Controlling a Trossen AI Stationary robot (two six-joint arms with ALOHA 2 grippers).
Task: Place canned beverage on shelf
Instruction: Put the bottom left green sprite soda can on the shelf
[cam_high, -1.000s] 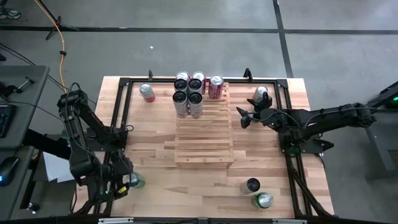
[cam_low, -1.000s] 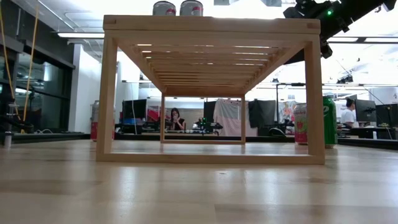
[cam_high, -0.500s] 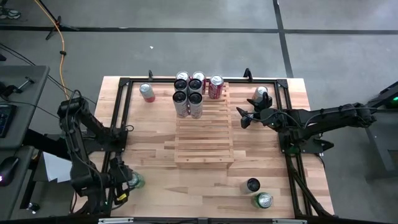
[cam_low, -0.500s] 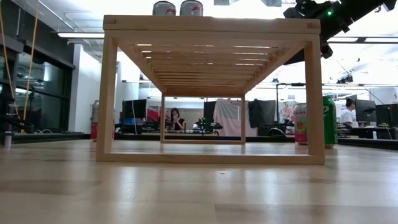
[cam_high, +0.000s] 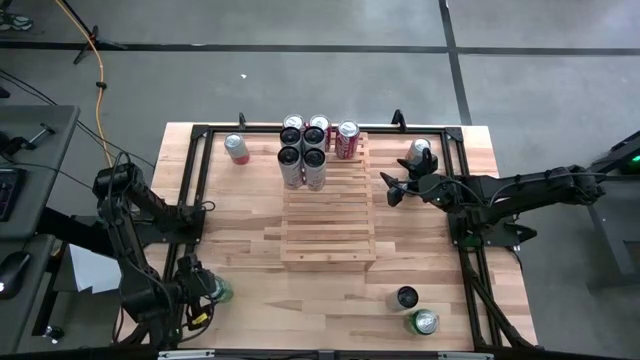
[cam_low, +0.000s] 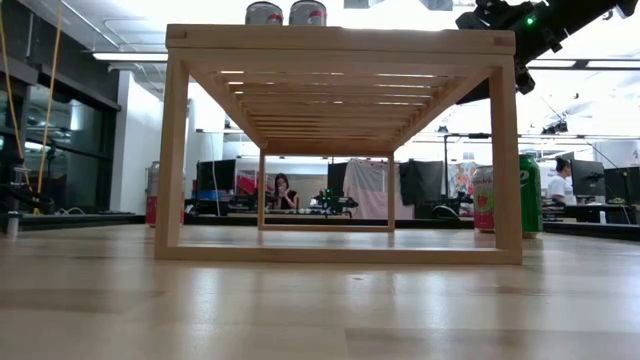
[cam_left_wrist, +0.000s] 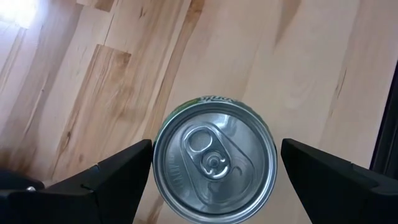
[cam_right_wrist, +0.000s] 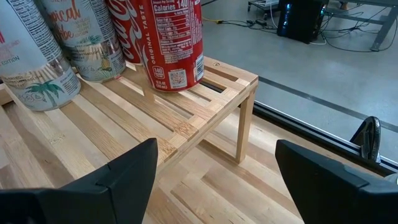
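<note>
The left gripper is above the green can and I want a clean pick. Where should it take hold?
Grip the green can by its round side wall, coming straight down from above. It stands upright between the left gripper fingers, which are open on either side.

Both arms are black, jointed and slender; a green light glows on the right arm (cam_low: 529, 19), and each tool's fingers are broad dark wedges.
</note>
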